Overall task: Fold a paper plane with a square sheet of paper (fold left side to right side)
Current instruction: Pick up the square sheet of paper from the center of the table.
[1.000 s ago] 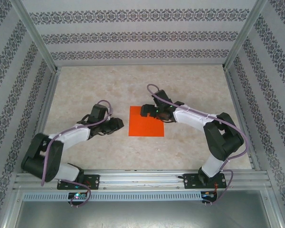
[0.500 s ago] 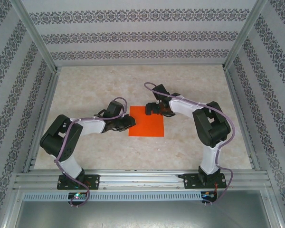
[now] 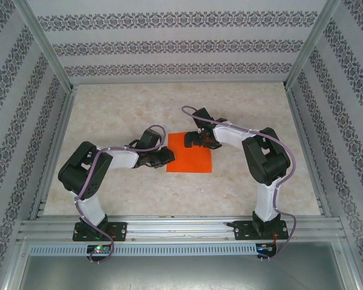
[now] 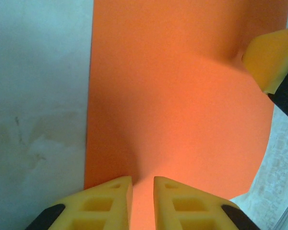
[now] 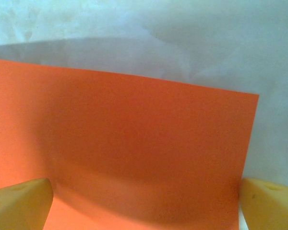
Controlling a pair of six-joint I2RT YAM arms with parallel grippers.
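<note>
- Open room, left: the desk lies bare to the left of and beyond the left claw. Patterned walls and a metal frame close it on three sides.
- Left claw: part shut, fingertips apart, near the left edge of the square sheet of paper. The paper lies beneath the narrow slit between its yellow fingers.
- Square sheet of paper: orange-red, on the desk directly ahead of the left claw, its far edge under the right claw. The side edges are straight and the surface is bowed between the two claws.
- Right claw: released, jaws spread wide. One of its fingers is over the sheet, the other just beside the sheet's side edge.
- Open room, right: bare desk to the right of the right claw and on to the wall.
- Change since a second ago: the left claw stood just short of the sheet's left edge and is now on it, its arm drawn inward. The sheet lay flat and square, and its outline is now slightly skewed. The right claw has kept to the far edge.
- Left wrist view: shows the buckle in the paper and a right-claw finger touching the sheet at a dimple. From the top view the sheet looks nearly flat.
- Right wrist view: shows a shadowed hollow across the sheet and bare desk past its edge.
</note>
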